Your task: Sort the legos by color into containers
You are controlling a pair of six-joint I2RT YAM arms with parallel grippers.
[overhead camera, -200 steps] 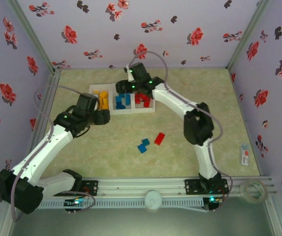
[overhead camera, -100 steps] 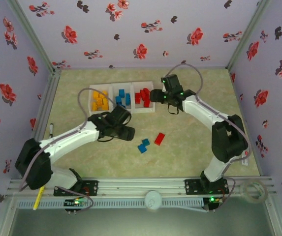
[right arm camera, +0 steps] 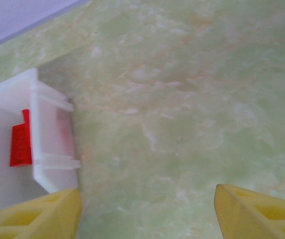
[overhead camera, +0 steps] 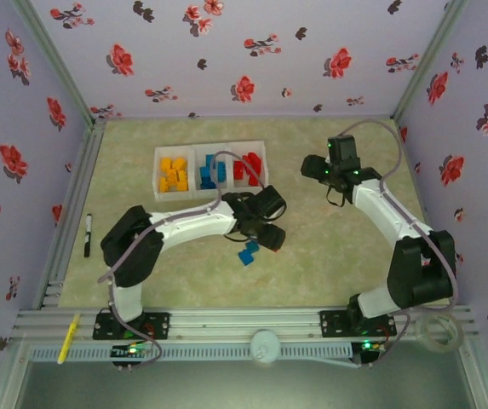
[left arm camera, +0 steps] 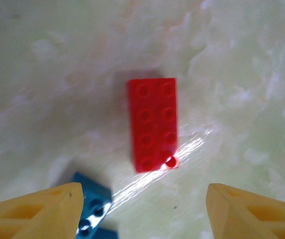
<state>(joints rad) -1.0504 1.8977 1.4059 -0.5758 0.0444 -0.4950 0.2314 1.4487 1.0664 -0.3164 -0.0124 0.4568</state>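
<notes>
The green table (overhead camera: 354, 256) is the biggest thing, with flowered walls (overhead camera: 226, 51) on three sides. The white tray (overhead camera: 194, 152) sits toward the back, closer to the left wall than the right one. A strip of bare table runs behind the tray.

The tray has three boxes in a row. The left box holds yellow bricks (overhead camera: 173, 173), the middle box holds blue bricks (overhead camera: 209, 173), and the right box holds red bricks (overhead camera: 248, 168). They are too small and blurry to count.

The table is wide and bare to the right of the tray and in front of it.

The left claw (overhead camera: 269, 234) hangs close above the table in front of the tray's right box. Its yellow fingers (left arm camera: 43, 209) stand apart and grip nothing. A loose red brick (left arm camera: 152, 124) lies flat, bumps up, just ahead of the gap between them. A loose blue brick (left arm camera: 90, 196) lies beside one finger, partly hidden by it. From above, the claw covers the red brick.

The right claw (overhead camera: 316, 166) is to the right of the tray, apart from it, over bare table. Its fingers are spread too, with nothing in them. Its own camera cuts off most of the tray.

A black pen (overhead camera: 88, 234) lies in front of the tray, by the left wall.
</notes>
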